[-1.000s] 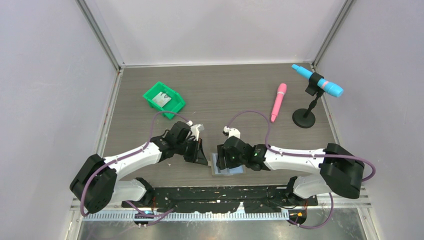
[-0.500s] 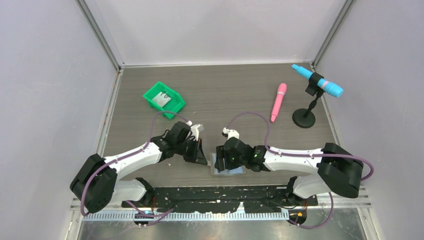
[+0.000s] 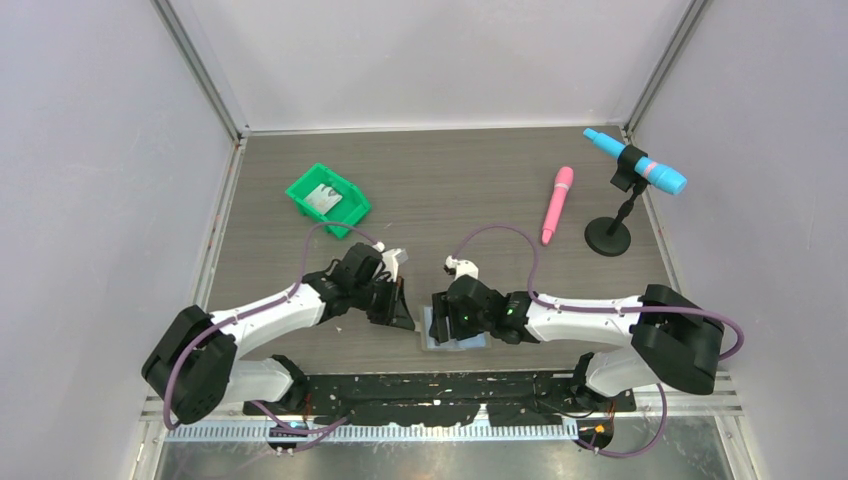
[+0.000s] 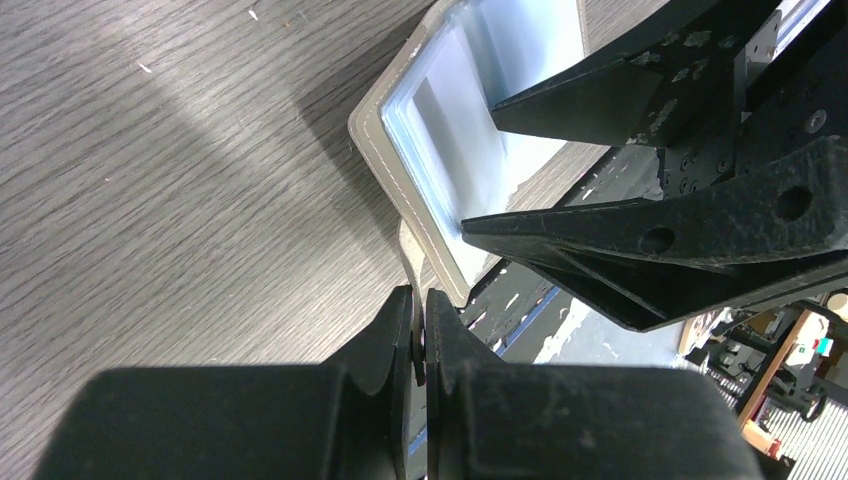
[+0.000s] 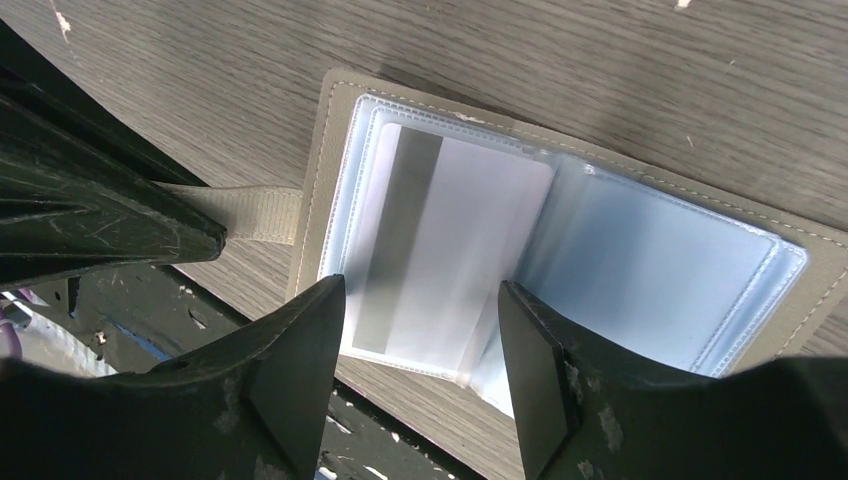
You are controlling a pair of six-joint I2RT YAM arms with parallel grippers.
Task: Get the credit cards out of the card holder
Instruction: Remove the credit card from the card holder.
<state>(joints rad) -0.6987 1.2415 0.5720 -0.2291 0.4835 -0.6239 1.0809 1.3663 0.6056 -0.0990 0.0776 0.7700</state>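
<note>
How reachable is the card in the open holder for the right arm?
Probably yes: the right fingers stand open astride the credit card in the open card holder, with nothing between. The left fingers pinch the tab, clear of it.

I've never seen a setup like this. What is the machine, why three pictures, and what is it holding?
These are two robot arms bolted at the near edge of a table, each ending in two fingers. The wide picture comes from a fixed camera above and behind them. The other two come from a small camera on each wrist, looking past its own fingers. On the table lie a green bin with a pale flat piece inside, a pink pen-shaped thing, a blue microphone-shaped thing on a stand, and an open light-blue card holder. The left fingers are shut on the card holder's grey strap. The right fingers are spread open on either side of a card with a grey stripe, tucked in a clear pocket; they grip nothing.
</note>
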